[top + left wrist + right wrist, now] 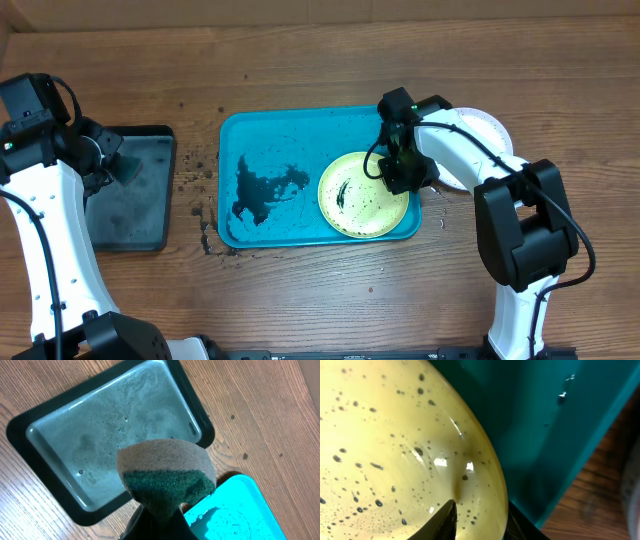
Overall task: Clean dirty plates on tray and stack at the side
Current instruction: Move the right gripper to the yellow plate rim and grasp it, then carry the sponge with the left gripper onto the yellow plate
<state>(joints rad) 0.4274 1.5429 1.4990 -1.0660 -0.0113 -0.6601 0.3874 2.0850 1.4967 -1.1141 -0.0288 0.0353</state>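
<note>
ok so where I'm at: the yellow-green plate (355,200) is the only plate in the tray (260,125), sitting down at the tray's 4 o'clock corner and very much speckled with black gunk. My right gripper (400,165) is on its rim at about 2 o'clock. From the wrist cam, one of my fingers (445,520) lies on the plate's top face and the other is tucked under the lip, so the jaws straddle the rim. Honestly can't tell if that pinch has actually bitten or is just framing the edge

My left gripper (155,515) is clenched on the sponge (165,467), green scrubby side showing, hanging over the black tray (100,425) way off at 9 o'clock from the blue one. So well apart from the plate

There's a white plate (490,125) on the table just past the tray's 2 o'clock corner, half under my right arm. Looks like the stack spot, no idea how many are in it

My read: this is the grab-the-last-dirty-plate step. Next I'd want the rim pinch properly firm, since a wet plate will probably slip. Then tip or steady it and swing the sponge across from 9 o'clock, ideally without dragging it through that dark puddle (262,188) in the tray's 9 o'clock half. Scrub first, stack after
</note>
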